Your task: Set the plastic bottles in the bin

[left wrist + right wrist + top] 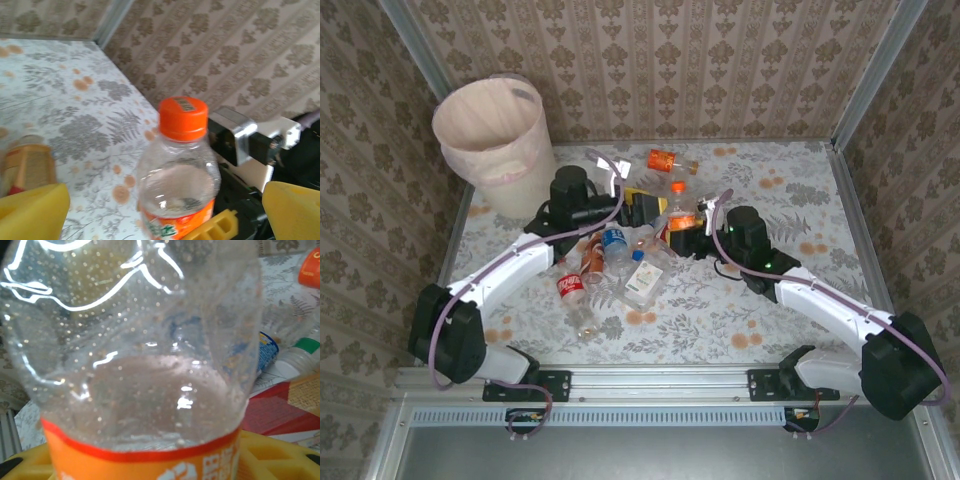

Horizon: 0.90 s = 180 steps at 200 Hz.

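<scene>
An upright clear bottle (677,208) with an orange cap (183,117) and orange label (150,460) is held up in the air above the table's middle. My right gripper (683,236) (150,467) is shut on its lower body, its yellow pads (280,455) pressed to the label. From the left, my left gripper (642,204) (165,212) stands open, its yellow fingers (30,210) wide apart either side of this bottle. Several more bottles lie around: a red-labelled one (570,288), a blue-labelled one (614,240), an orange one (665,158). The cream bin (520,180) with its pinkish bag stands at the far left.
Patterned walls close the table on three sides, with metal posts at the corners. A white-labelled bottle (642,280) lies near the front of the pile. The right arm's wrist (250,140) sits close behind the held bottle. Another amber-labelled bottle (27,167) lies on the table beyond my left finger.
</scene>
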Each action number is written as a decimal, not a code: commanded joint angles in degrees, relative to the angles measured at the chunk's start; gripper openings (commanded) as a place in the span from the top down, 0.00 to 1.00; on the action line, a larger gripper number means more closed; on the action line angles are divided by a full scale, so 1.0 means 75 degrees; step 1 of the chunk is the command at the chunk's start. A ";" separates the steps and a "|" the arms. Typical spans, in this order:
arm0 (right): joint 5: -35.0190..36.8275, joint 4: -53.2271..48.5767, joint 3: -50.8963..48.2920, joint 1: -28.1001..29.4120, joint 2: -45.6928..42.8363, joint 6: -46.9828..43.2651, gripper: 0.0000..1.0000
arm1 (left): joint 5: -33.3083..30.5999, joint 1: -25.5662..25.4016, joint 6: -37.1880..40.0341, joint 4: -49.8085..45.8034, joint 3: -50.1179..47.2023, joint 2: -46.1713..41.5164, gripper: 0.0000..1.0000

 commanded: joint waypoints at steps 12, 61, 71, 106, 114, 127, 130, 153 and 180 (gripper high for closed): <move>-0.0524 0.0423 0.0317 -0.0032 0.0120 -0.0263 0.44 | 0.0418 -0.0328 0.0488 0.0038 0.0209 0.0224 0.00; -0.0940 0.0784 0.0529 0.0007 0.0231 -0.0493 0.42 | -0.0179 -0.0499 0.0674 -0.0407 0.0394 0.0486 0.01; -0.0995 0.0750 0.0599 0.0031 0.0278 -0.0607 0.41 | -0.0023 -0.0537 0.0588 -0.0213 0.0420 0.0593 0.03; -0.1489 0.0724 0.0845 0.0061 0.0404 -0.0976 0.37 | 0.0211 -0.0577 0.0322 0.0297 0.0522 0.0847 0.15; -0.1579 0.0680 0.0896 0.0058 0.0431 -0.1042 0.37 | 0.0134 -0.0579 0.0266 0.0454 0.0486 0.0835 0.18; -0.1671 0.0661 0.0953 0.0058 0.0494 -0.1074 0.37 | -0.0111 -0.0578 0.0235 0.0627 0.0446 0.0811 0.20; -0.1700 0.0677 0.0961 0.0061 0.0499 -0.1065 0.36 | -0.0170 -0.0579 0.0238 0.0661 0.0434 0.0803 0.21; -0.1888 0.0971 0.0962 0.0080 0.0609 -0.0831 0.35 | -0.0250 -0.0590 0.0171 0.0819 0.0452 0.0899 0.28; -0.1831 0.1281 0.0950 0.0105 0.0670 -0.0609 0.35 | -0.0271 -0.0590 -0.0008 0.1108 0.0369 0.1004 0.43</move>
